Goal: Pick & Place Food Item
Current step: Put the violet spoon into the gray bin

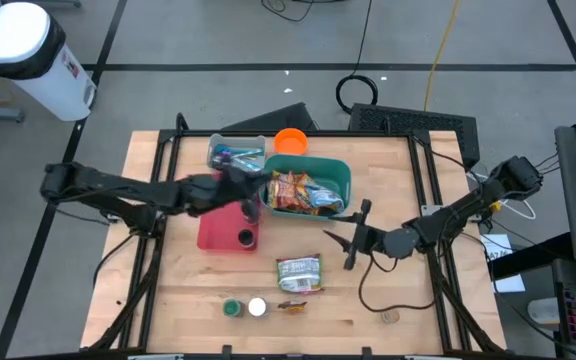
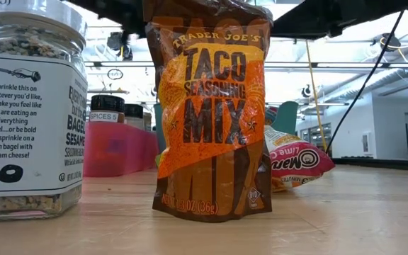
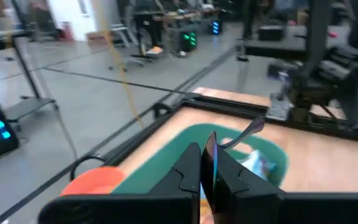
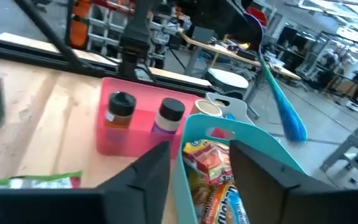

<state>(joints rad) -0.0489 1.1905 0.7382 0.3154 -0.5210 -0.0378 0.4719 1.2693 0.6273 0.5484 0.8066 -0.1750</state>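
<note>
A teal bin point(image 1: 340, 176) at the table's middle holds several snack packets point(image 1: 298, 190). My left gripper point(image 1: 252, 192) hovers at the bin's left end, above the pink bin point(image 1: 218, 232). It is shut, with a thin, shiny utensil between its fingers point(image 3: 185, 177). My right gripper point(image 1: 330, 230) is open at the teal bin's near right corner. In the right wrist view the bin's wall point(image 4: 180, 163) stands between its spread fingers point(image 4: 148, 171) without touching them. A green-and-white packet point(image 1: 299, 272) lies flat on the table nearer the front edge.
The pink bin holds spice jars point(image 4: 120, 107). An orange bowl point(image 1: 290, 141) and a clear container point(image 1: 236, 152) sit at the far edge. Near the front edge stand two jars point(image 1: 244, 308) and an upright taco seasoning packet point(image 2: 211, 113). Bare wood lies at the right front.
</note>
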